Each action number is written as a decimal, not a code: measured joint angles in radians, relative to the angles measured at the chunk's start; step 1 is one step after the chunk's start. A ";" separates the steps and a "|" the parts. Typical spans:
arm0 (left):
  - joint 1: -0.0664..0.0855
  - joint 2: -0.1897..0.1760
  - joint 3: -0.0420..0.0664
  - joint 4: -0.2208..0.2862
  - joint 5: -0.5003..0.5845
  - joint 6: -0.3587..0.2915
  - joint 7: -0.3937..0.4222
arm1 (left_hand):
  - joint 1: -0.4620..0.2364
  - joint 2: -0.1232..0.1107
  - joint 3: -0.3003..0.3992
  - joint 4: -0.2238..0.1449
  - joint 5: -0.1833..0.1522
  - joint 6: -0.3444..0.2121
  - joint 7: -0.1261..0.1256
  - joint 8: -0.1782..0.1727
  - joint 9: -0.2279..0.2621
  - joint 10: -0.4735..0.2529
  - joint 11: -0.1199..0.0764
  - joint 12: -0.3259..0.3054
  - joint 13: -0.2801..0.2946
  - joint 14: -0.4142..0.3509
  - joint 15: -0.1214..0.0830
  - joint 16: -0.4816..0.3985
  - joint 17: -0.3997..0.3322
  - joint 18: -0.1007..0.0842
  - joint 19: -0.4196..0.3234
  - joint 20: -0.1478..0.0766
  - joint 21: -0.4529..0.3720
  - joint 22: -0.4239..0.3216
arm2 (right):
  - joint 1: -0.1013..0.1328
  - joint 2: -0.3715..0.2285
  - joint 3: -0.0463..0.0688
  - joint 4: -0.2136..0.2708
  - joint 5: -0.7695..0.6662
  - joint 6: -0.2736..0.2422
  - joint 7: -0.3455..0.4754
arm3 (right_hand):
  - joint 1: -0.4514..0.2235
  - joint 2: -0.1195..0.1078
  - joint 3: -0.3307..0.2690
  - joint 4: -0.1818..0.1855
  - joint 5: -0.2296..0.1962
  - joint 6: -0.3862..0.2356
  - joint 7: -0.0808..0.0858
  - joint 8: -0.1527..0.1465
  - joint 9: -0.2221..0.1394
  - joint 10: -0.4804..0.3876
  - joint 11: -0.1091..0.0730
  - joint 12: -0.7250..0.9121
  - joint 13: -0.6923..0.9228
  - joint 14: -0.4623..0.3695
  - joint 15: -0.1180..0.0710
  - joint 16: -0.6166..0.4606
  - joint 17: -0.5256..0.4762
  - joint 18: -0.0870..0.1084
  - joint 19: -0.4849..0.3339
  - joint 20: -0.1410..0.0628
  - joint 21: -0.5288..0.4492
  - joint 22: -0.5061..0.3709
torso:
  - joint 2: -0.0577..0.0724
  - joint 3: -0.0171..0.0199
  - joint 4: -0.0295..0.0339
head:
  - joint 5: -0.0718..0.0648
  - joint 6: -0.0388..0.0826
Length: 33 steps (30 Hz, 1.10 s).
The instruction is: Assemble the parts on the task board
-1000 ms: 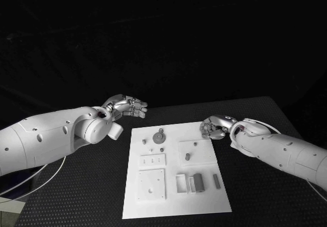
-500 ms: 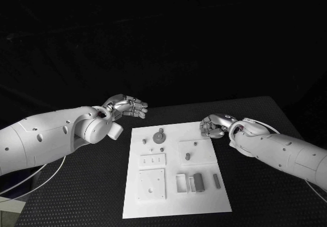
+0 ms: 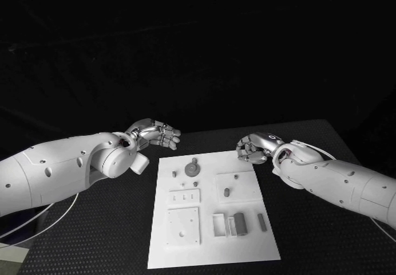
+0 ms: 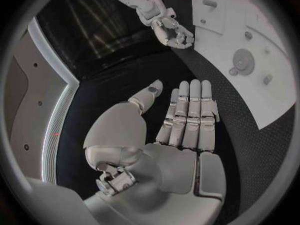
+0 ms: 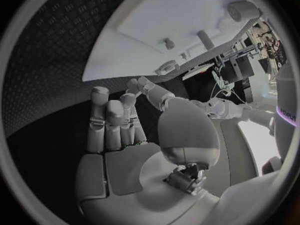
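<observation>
**Black table, white board at its middle**

The black table point(image 3: 313, 229) has a finely dotted surface. The white task board point(image 3: 248, 252) lies flat on it, its far edge between the left hand point(image 3: 157, 133) and the right hand point(image 3: 254, 149), just below and nearer the robot than both.

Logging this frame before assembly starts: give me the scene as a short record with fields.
left hand: open, holds nothing, over the table off the board's far left corner
right hand: fingers partly curled, holds nothing, at the board's far right corner
task board: white, flat on the black table
parts: small grey pieces, among them a round disc, untouched
</observation>
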 measured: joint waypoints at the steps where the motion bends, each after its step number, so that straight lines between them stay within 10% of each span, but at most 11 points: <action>1: 0.000 0.000 0.000 0.002 -0.005 -0.001 -0.008 | -0.011 -0.011 -0.008 0.003 -0.003 -0.002 0.002 -0.003 -0.001 0.000 0.000 0.000 0.002 0.000 0.000 0.000 0.002 0.000 0.000 0.000 0.000 0.000 | 0.004 -0.005 0.001 0.021 -0.001 0.000 -0.005 | 0.000 0.000 0.000 0.000 0.000 0.000 0.000 0.000 0.000 0.002 0.002 0.000 -0.001 0.000 0.000 0.000 0.000 0.000 0.000 0.000 0.000 0.000 | 0.000 0.0001 -0.0001 | 0.000 0.003; 12: -0.013 0.004 -0.007 0.057 -0.040 -0.002 -0.125 | -0.092 -0.022 -0.078 0.014 -0.005 0.005 -0.005 -0.005 0.002 0.014 -0.007 0.005 0.037 0.009 -0.009 0.008 0.039 -0.001 0.012 -0.012 0.004 0.012 | 0.015 -0.010 0.002 0.219 -0.024 0.011 -0.069 | -0.007 0.007 0.000 0.000 0.000 0.000 0.000 0.000 0.000 0.004 0.004 0.000 -0.003 0.004 -0.003 0.000 0.000 0.000 0.003 0.000 0.000 0.000 | -0.011 -0.0047 -0.0106 | 0.004 0.019; 33: -0.019 0.005 -0.036 0.151 -0.018 -0.032 -0.216 | -0.102 -0.012 -0.091 0.000 -0.005 0.005 -0.005 -0.010 0.000 0.008 -0.002 0.005 0.061 0.003 -0.003 0.008 0.058 -0.001 0.008 -0.008 0.004 0.016 | 0.011 0.048 0.002 0.331 -0.087 0.048 -0.182 | -0.021 0.040 0.007 0.013 -0.001 -0.001 0.001 -0.015 0.001 0.007 0.000 -0.012 -0.024 0.008 0.002 0.000 0.000 0.000 0.010 -0.003 0.000 0.000 | -0.021 -0.0170 -0.0105 | 0.024 0.017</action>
